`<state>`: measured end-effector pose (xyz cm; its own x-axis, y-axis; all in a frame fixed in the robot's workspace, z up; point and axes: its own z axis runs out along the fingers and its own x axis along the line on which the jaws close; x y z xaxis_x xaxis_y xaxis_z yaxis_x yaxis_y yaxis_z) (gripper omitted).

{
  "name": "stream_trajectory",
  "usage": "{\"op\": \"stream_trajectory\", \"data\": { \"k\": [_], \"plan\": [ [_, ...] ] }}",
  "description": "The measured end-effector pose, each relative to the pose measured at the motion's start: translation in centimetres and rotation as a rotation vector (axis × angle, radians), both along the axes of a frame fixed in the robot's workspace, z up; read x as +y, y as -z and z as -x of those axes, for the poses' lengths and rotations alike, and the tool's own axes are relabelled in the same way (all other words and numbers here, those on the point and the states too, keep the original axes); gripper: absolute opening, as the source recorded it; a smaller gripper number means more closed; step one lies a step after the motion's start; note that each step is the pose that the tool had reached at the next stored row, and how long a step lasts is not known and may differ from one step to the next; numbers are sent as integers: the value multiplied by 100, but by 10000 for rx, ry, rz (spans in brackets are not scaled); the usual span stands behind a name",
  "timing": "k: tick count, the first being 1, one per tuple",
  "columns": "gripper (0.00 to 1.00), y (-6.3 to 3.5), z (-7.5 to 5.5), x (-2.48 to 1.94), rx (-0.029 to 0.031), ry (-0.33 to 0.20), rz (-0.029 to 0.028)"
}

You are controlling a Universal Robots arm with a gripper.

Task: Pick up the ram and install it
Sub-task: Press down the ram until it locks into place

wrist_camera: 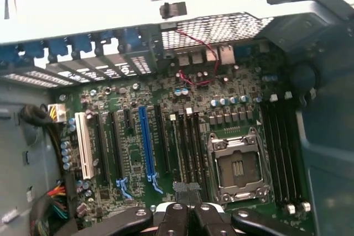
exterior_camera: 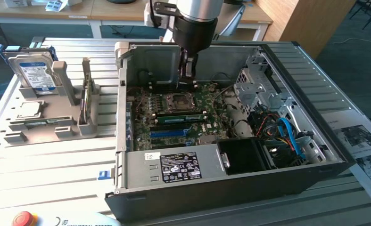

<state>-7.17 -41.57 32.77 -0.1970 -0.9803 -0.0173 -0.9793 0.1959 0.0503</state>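
Observation:
The ram (exterior_camera: 182, 116) is a long green stick lying along a slot just beside the CPU socket (exterior_camera: 176, 101), on the side toward the blue slot (exterior_camera: 169, 133). My gripper (exterior_camera: 188, 77) hangs above the board past the far side of the socket, raised clear of the ram. Its fingers are shut and I see nothing between them. In the wrist view the shut gripper (wrist_camera: 188, 209) hovers over the black slots (wrist_camera: 188, 147) between the blue slot (wrist_camera: 146, 142) and the CPU socket (wrist_camera: 238, 167).
The open computer case (exterior_camera: 235, 188) walls in the motherboard. Its power supply (exterior_camera: 179, 167) sits at the near side, with drive cages and blue cables (exterior_camera: 289, 134) at the exterior view's right. A grey fixture (exterior_camera: 47, 117) holding a hard drive (exterior_camera: 34, 70) stands at the exterior view's left.

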Motion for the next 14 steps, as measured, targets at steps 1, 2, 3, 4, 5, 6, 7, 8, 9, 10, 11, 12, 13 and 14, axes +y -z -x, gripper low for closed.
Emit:
{"op": "stream_trajectory", "data": {
  "k": [1,2,3,4,5,6,7,8,9,10,11,12,13,14],
  "plan": [
    [11,0,0,0,0,195,0],
    [11,0,0,0,-1,375,0],
    [11,0,0,0,0,554,1],
    [11,1,0,0,-1,734,0],
    [11,0,0,0,0,914,1],
    [11,0,0,0,0,1095,0],
    [11,1,0,0,-1,1281,0],
    [11,1,0,0,-1,1465,0],
    [11,1,0,0,-1,1644,0],
    [11,1,0,0,0,1824,1],
    [11,1,0,0,0,2005,0],
    [11,1,0,0,0,2185,0],
    [11,1,0,0,0,2364,1],
    [11,1,0,0,0,2549,0]
  ]
}}
